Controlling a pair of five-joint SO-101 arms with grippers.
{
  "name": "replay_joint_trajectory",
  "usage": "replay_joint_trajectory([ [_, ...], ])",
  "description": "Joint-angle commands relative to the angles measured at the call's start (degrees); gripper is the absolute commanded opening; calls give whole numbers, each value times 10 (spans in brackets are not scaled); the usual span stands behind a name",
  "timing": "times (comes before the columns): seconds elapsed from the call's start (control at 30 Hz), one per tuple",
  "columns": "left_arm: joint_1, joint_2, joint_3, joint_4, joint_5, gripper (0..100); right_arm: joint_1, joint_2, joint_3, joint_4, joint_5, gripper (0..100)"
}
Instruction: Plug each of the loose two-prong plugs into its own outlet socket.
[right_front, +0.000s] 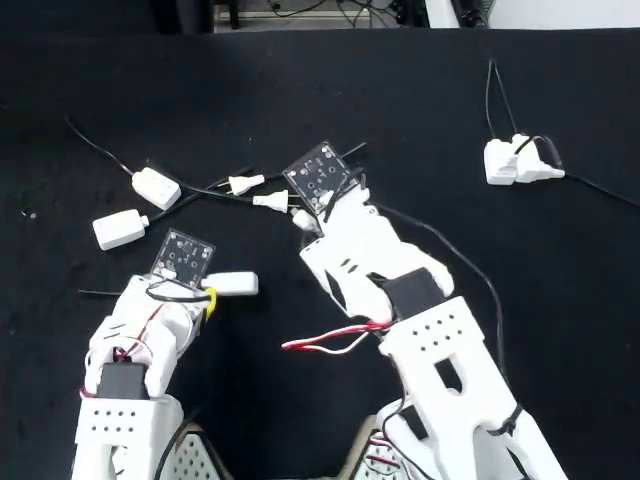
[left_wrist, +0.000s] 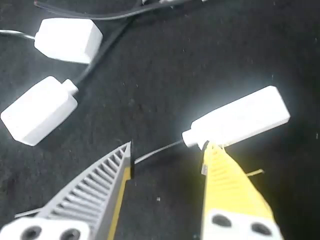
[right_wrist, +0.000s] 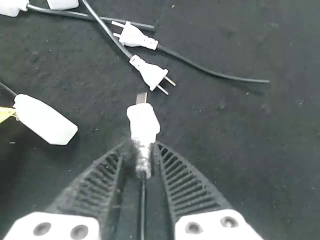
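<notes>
My right gripper (right_wrist: 141, 149) is shut on the cord end of a white two-prong plug (right_wrist: 142, 120), its prongs pointing away from the fingers just above the black mat. In the high view this gripper (right_front: 308, 220) sits mid-table. Two loose plugs (right_wrist: 150, 74) (right_wrist: 132, 35) lie just beyond it, also seen as plugs (right_front: 272, 202) (right_front: 245, 183). My left gripper (left_wrist: 167, 150) stands open, its yellow fingertip (left_wrist: 212, 155) touching the end of a white outlet socket (left_wrist: 240, 120) (right_front: 232, 284). Two more sockets (left_wrist: 65, 40) (left_wrist: 40, 110) lie farther off.
A socket with a plug in it (right_front: 515, 160) rests at the far right, its cord running off the table. Black cords (right_front: 200, 190) cross the mat among the plugs and sockets. A thin wire (left_wrist: 155, 150) lies between the left fingers.
</notes>
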Motion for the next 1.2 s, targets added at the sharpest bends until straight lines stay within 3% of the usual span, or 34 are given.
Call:
replay_joint_trajectory([
  [0.0, -20, -3, -43, -28, 44, 235, 6, -18, -2, -12, -7, 11],
  [0.13, -33, 23, -53, -79, 48, 236, 6, -18, -2, -11, -8, 11],
  [0.27, -32, 145, -107, -101, 59, 235, 5, -18, -1, -11, -8, 11],
  [0.37, -29, 261, -228, 3, 73, 235, 6, -18, 0, -11, -8, 11],
  [0.5, -4, 404, -400, 202, 16, 235, 6, -18, 7, -13, -8, 11],
  [0.57, 15, 467, -438, 235, 4, 235, 6, -18, 6, -13, -8, 11],
  [0.8, 36, 628, -455, 127, 45, 234, 8, -18, 7, -13, -8, 11],
  [1.0, 34, 645, -455, 19, 45, 234, 6, -18, 9, -13, -7, 11],
  [1.17, 24, 640, -460, -17, 75, 234, 6, -18, 10, -13, -8, 11],
])
